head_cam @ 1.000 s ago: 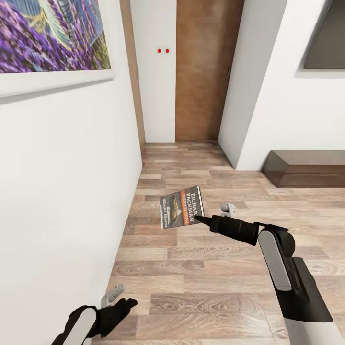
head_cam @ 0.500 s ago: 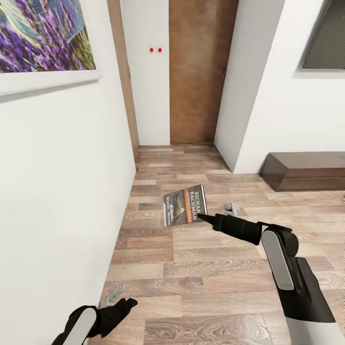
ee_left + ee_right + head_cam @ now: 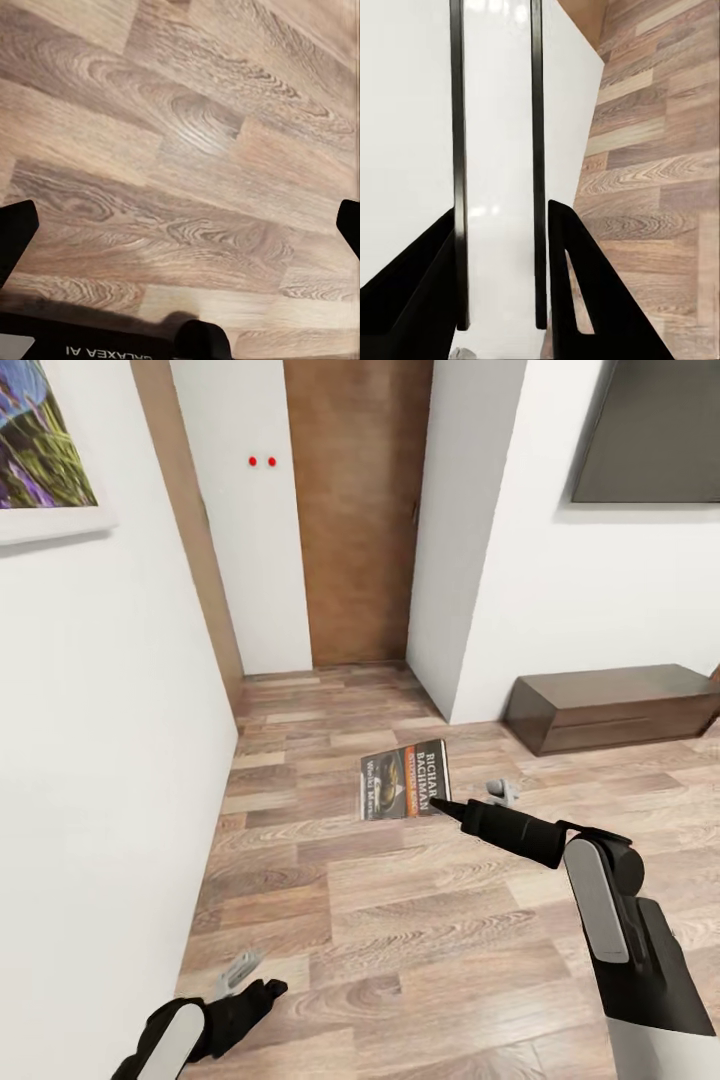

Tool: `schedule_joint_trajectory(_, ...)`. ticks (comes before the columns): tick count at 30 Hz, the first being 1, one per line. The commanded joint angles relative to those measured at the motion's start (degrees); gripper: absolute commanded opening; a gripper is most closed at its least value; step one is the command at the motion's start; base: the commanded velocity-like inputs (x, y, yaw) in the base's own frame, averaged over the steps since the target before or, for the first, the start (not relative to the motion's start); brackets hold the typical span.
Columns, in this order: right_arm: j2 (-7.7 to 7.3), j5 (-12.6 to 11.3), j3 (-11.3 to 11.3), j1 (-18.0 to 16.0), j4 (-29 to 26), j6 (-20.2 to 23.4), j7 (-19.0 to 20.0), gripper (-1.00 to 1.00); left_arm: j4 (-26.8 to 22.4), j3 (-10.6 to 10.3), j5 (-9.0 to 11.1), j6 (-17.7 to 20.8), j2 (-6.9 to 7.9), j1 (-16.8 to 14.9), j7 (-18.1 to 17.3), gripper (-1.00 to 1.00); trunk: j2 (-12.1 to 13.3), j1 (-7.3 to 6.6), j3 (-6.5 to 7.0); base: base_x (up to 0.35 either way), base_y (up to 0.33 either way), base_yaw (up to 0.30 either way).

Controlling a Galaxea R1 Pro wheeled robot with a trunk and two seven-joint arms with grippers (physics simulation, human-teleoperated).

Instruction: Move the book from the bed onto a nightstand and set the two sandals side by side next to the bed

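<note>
My right gripper [image 3: 441, 806] is shut on the book [image 3: 403, 781], a thick dark hardcover with orange-white lettering, and holds it by its corner above the wood-plank floor. In the right wrist view the book [image 3: 499, 150] stands edge-on, its white pages clamped between the two black fingers [image 3: 585, 300] of the right gripper [image 3: 499, 300]. My left gripper [image 3: 258, 992] hangs low near the white wall. It is open over bare floor, its fingertips [image 3: 15, 225] wide apart. The bed, nightstand and sandals are out of view.
A white wall [image 3: 110, 740] with a framed purple painting [image 3: 35, 450] runs along the left. Ahead is a brown wooden door [image 3: 355, 510]. A jutting wall corner [image 3: 450, 560] and a long low dark-brown cabinet [image 3: 610, 710] stand at the right, under a dark panel [image 3: 650, 430].
The whole view has swung to the right: painting and wall slid left and more of the cabinet shows. The book stays clamped in the right gripper. The left arm keeps its pose.
</note>
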Motion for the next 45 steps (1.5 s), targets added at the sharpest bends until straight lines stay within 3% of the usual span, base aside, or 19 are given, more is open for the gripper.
schedule_joint_trajectory(1,0.02,-0.3,-0.1,-0.1,0.0,0.4,0.6,-1.0,-0.1,-0.1,0.6,0.0,0.06,0.0,0.6,1.0,0.0,0.03,-0.05,0.326,0.0,-0.268)
schedule_joint_trajectory(3,-0.56,-0.3,-0.3,0.0,0.0,0.4,0.6,-1.0,-0.1,-0.1,0.6,-0.1,0.04,0.0,0.5,1.0,0.0,0.03,-0.05,0.326,0.0,-0.268)
schedule_joint_trajectory(4,-2.0,-0.3,-2.0,0.0,0.0,0.4,0.7,-1.0,-0.1,-0.1,0.6,-0.2,0.07,0.0,0.4,1.0,0.0,0.03,-0.05,0.326,0.0,-0.268)
schedule_joint_trajectory(9,-3.16,-0.3,-5.0,-0.1,0.0,0.4,0.7,-1.0,-0.1,-0.2,0.6,-1.0,0.02,0.0,0.3,1.0,0.0,0.03,-0.05,0.326,0.0,-0.268)
schedule_joint_trajectory(20,-3.49,-0.4,-5.5,-0.3,0.0,0.4,0.7,-1.0,-0.1,-0.3,0.6,-1.7,0.01,0.0,0.3,1.0,0.0,0.03,-0.05,0.326,0.0,-0.268)
schedule_joint_trajectory(32,-5.56,-1.0,-5.9,-0.3,0.0,0.4,0.7,-1.0,-0.1,-0.3,0.6,-1.8,-0.35,0.0,0.3,1.0,0.0,0.03,0.13,0.326,0.0,-0.267)
schedule_joint_trajectory(39,-6.22,-1.8,-8.8,-0.3,-0.1,0.4,0.8,-1.0,-0.1,-0.3,0.6,-1.8,-0.54,0.0,0.3,1.0,0.0,0.03,0.43,0.326,0.0,-0.26)
schedule_joint_trajectory(45,-6.39,-2.2,-9.7,-0.3,-0.1,0.4,0.8,-1.0,-0.1,-0.3,0.6,-1.8,-0.62,0.0,0.2,1.0,0.0,0.03,0.73,0.326,0.0,-0.255)
